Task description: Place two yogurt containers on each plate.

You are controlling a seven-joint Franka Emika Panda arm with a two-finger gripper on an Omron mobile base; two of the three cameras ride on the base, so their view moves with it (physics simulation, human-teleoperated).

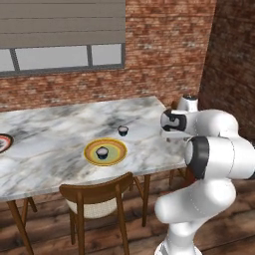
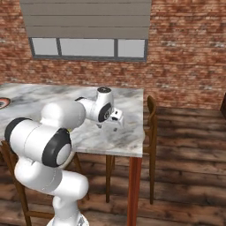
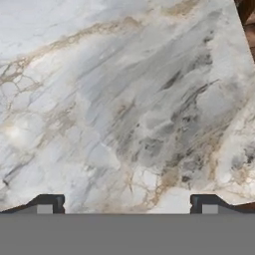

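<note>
1. Nearest to me, a wooden chair point(image 1: 97, 199) is standing tucked in at the front edge of the marble bench point(image 1: 55, 134).
2. The white arm is reaching over the bench's right end, and its jaws point(image 3: 127, 203) are hanging above bare marble, spread wide with nothing between them.
3. Just beyond the chair, the yellow-orange plate point(image 1: 105, 151) is lying flat on the bench with one yogurt container point(image 1: 102, 153) sitting upright on its greenish centre.
4. A second yogurt container point(image 1: 123, 130) is standing on the marble just behind that plate, off its rim and toward the right.
5. Far off at the left edge of the bench, the red-rimmed plate point(image 1: 4, 143) is showing only in part.
6. Another chair point(image 2: 151, 128) is standing at the bench's right end.
7. Behind everything, a brick wall point(image 1: 164, 50) with a window point(image 1: 62, 57) is closing the room.
</note>
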